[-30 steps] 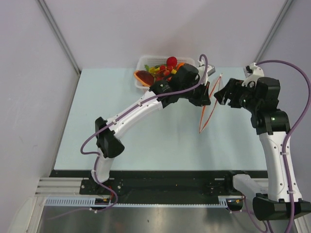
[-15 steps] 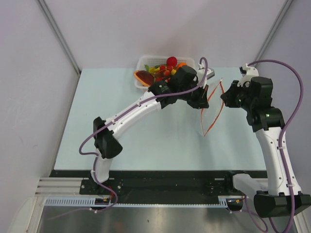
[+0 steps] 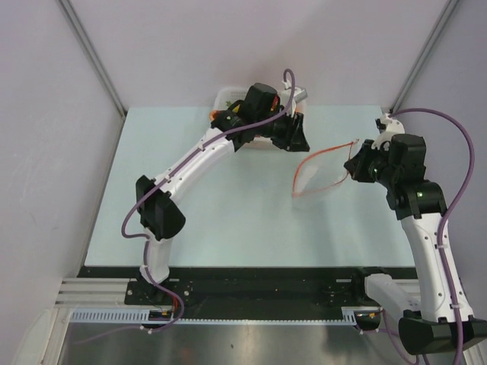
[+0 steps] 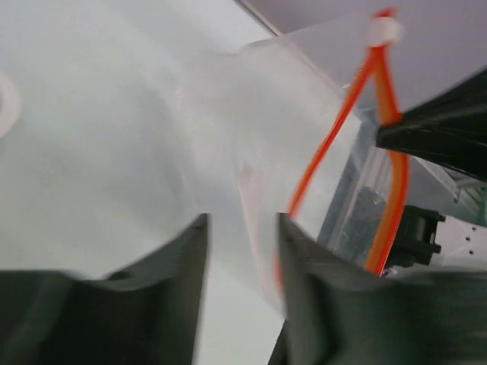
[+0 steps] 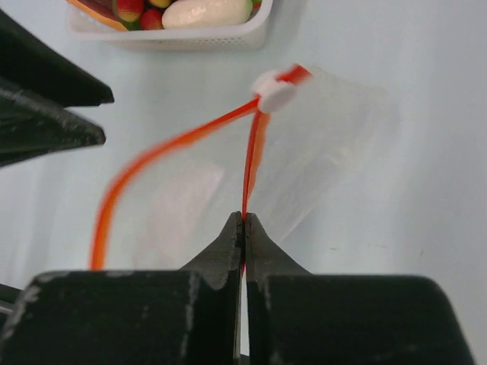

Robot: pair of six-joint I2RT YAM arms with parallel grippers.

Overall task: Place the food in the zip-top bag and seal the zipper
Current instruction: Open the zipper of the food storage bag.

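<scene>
right gripper (image 5: pixel 244 220) has the zip-top bag (image 5: pixel 335 129), left gripper (image 4: pixel 242 224) holds nothing

My right gripper is pinched tight on one side of the orange-red zipper (image 5: pixel 251 160), so the bag's mouth gapes, w/ the white slider (image 5: pixel 275 89) at the far end. My left gripper is partly open, nothing btwn the fingers, up by the white basket (image 5: pixel 190 36) at the back of the table (image 3: pixel 228 205). The toy food (image 5: pixel 205 11) sits in that basket.

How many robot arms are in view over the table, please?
2. The left arm reaches beside the basket at the far edge; the right arm holds the bag by its strip.
</scene>
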